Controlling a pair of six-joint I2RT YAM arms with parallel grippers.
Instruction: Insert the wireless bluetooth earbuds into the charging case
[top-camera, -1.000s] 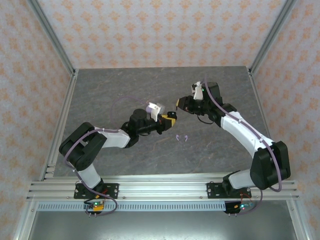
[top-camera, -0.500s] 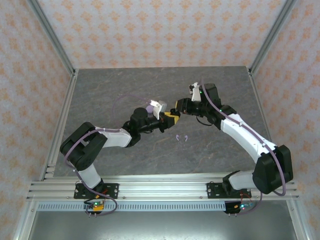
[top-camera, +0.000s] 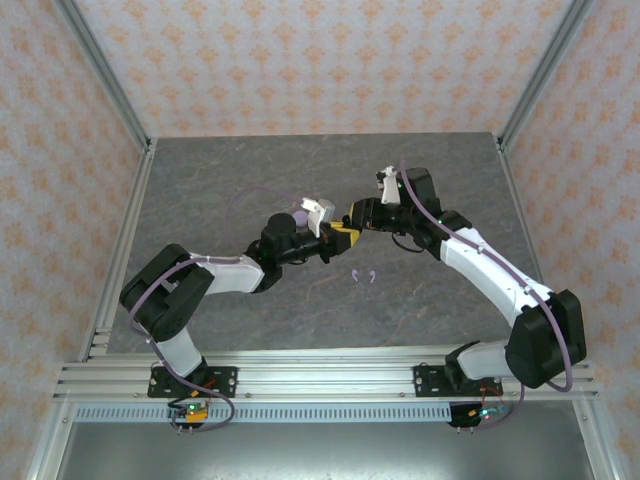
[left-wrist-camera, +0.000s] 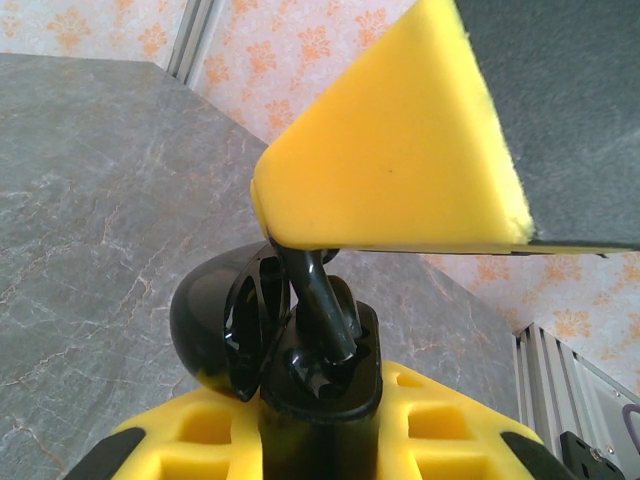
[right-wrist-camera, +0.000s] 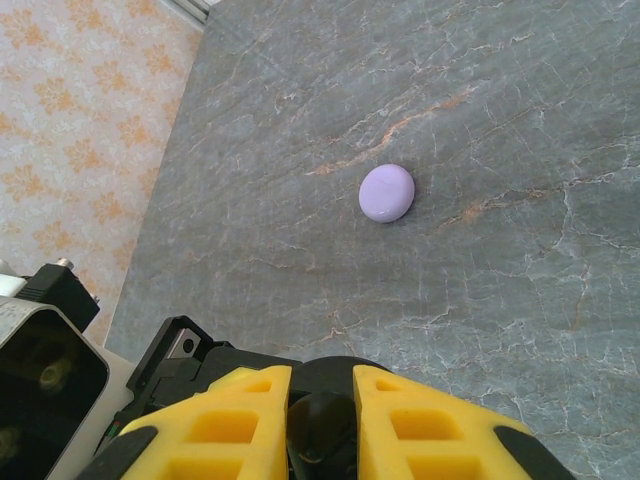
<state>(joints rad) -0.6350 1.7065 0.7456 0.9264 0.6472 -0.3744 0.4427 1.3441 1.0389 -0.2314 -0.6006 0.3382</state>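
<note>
**Top external view.** The two arms meet nose to nose over the middle of the grey marbled table (top-camera: 200, 180). The left end effector (top-camera: 338, 236) and right end effector (top-camera: 357, 218) are almost touching, raised off the surface. Two pale lavender stemmed earbuds (top-camera: 365, 276) lie loose on the table just nearer than that meeting point, untouched. Bare table lies all round, and the patterned walls (top-camera: 60, 150) and the aluminium rail (top-camera: 320, 372) at the near edge are well apart from both end effectors.

**Left wrist view.** The left end effector (left-wrist-camera: 320, 440) is clenched on a glossy black round charging case (left-wrist-camera: 320, 395), whose hinged lid (left-wrist-camera: 210, 320) is swung open to the left. A black stemmed earbud (left-wrist-camera: 318, 295) leans in the case's mouth. Its stem runs up under the yellow foam pad (left-wrist-camera: 400, 150) of the right end effector's finger, which looks clamped on it.

**Right wrist view.** The right end effector (right-wrist-camera: 322, 385) has its yellow fingers drawn close, with something black and rounded between them. Whether that is the earbud or the case beneath it, I cannot tell. A lavender pebble-shaped case (right-wrist-camera: 386, 192) sits closed on the table beyond, well apart.

The step in hand appears to be seating the black earbud in its socket. The next move calls for a short, straight push along the socket and then a clean release that doesn't drag the bud out. The end effectors crowd each other, so only small motions fit. The case is held in the air and could twist under the push.
</note>
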